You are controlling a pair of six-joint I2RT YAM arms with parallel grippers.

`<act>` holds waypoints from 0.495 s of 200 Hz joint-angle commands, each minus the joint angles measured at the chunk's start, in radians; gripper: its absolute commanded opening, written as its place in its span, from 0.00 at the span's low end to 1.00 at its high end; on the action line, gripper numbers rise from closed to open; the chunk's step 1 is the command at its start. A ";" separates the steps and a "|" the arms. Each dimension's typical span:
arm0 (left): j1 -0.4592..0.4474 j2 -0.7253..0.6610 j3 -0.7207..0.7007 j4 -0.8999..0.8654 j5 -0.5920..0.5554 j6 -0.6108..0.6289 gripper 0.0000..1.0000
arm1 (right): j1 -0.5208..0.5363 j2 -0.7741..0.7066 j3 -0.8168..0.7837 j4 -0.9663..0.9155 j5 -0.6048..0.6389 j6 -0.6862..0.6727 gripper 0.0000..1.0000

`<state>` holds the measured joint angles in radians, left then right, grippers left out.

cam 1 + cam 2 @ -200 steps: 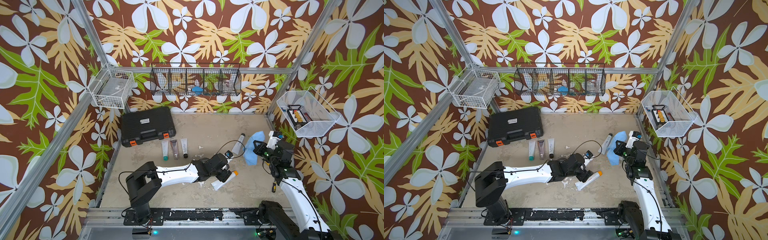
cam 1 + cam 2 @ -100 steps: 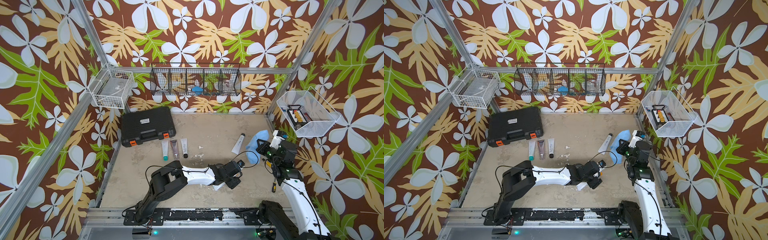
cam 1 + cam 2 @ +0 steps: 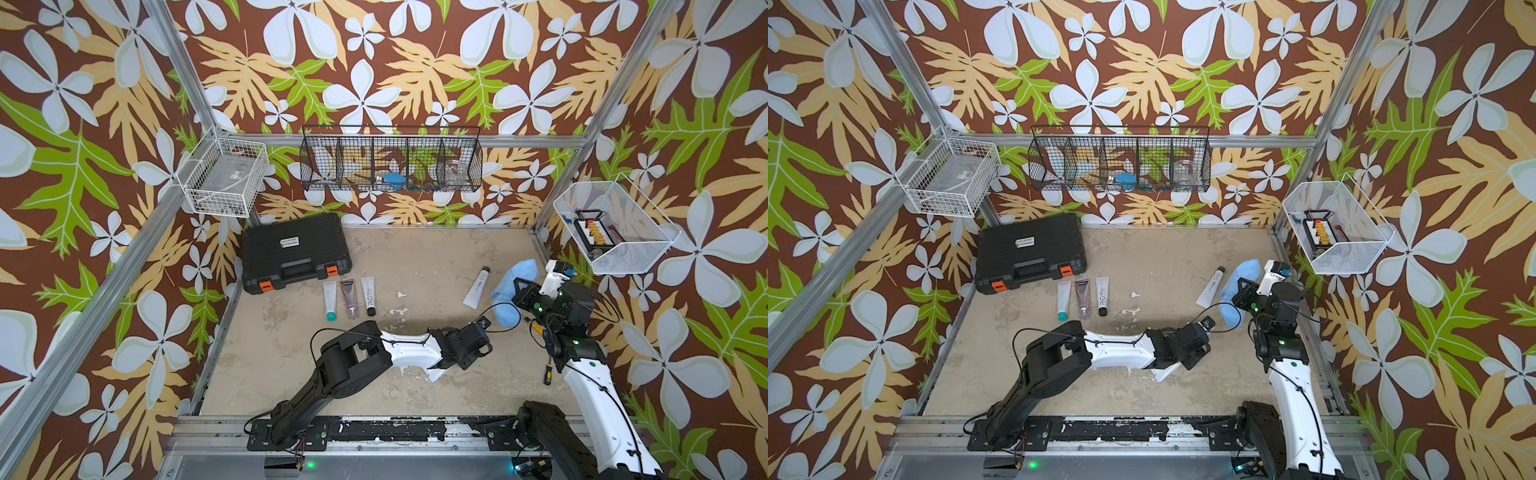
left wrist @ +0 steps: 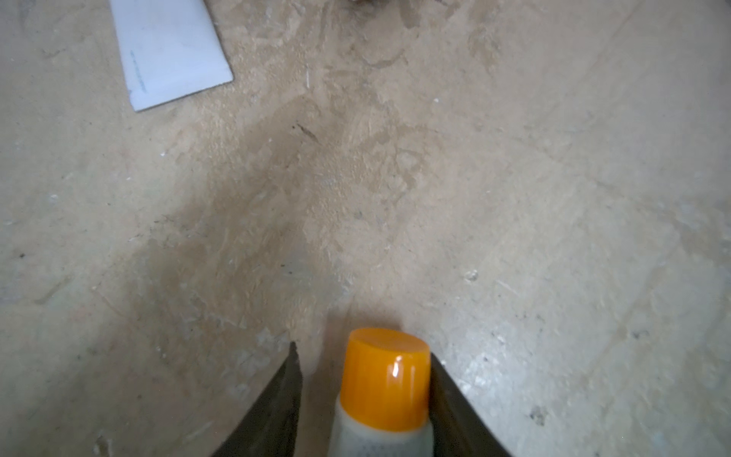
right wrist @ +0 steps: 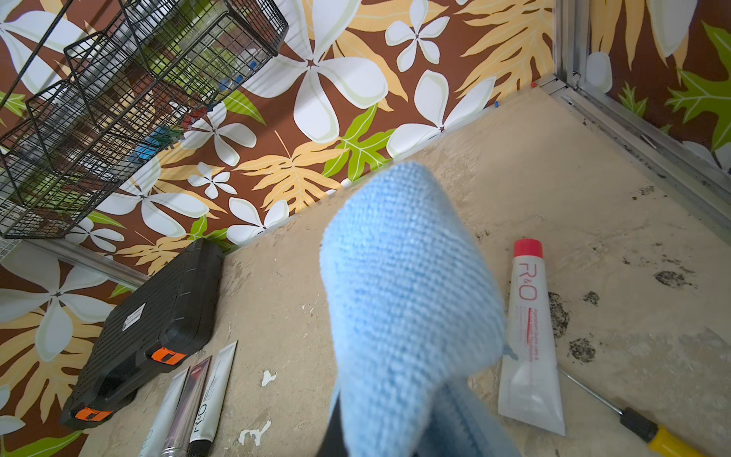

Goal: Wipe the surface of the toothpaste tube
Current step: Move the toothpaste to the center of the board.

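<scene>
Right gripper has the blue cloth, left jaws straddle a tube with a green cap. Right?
Not quite: the cap is orange, not green. The left wrist view shows the left gripper straddling that tube. The right gripper does have the blue cloth.

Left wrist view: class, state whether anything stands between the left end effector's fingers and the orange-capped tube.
Nothing visible does. The orange-capped tube lies between the fingers of the left end effector: one seems to touch its cap, the other stands just clear, only table showing between.
</scene>
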<state>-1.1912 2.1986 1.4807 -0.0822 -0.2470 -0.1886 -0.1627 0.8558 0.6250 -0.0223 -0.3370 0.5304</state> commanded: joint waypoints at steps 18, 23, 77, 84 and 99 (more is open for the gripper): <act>0.060 -0.031 -0.039 -0.023 -0.009 -0.073 0.35 | 0.000 0.001 -0.001 0.021 -0.010 -0.007 0.00; 0.070 -0.036 -0.045 -0.023 -0.010 -0.085 0.35 | 0.000 0.002 -0.003 0.022 -0.011 -0.007 0.00; 0.162 -0.056 -0.079 -0.036 -0.030 -0.163 0.27 | -0.001 0.006 -0.001 0.019 -0.010 -0.011 0.00; 0.176 -0.059 -0.082 -0.046 -0.033 -0.177 0.25 | 0.000 0.006 0.001 0.019 -0.007 -0.012 0.00; 0.208 -0.071 -0.091 -0.062 -0.036 -0.208 0.23 | -0.001 0.012 0.009 0.011 0.001 -0.015 0.00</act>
<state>-1.0233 2.1429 1.4021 -0.0814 -0.2607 -0.3321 -0.1627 0.8616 0.6186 -0.0227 -0.3431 0.5224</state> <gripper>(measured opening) 0.314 0.070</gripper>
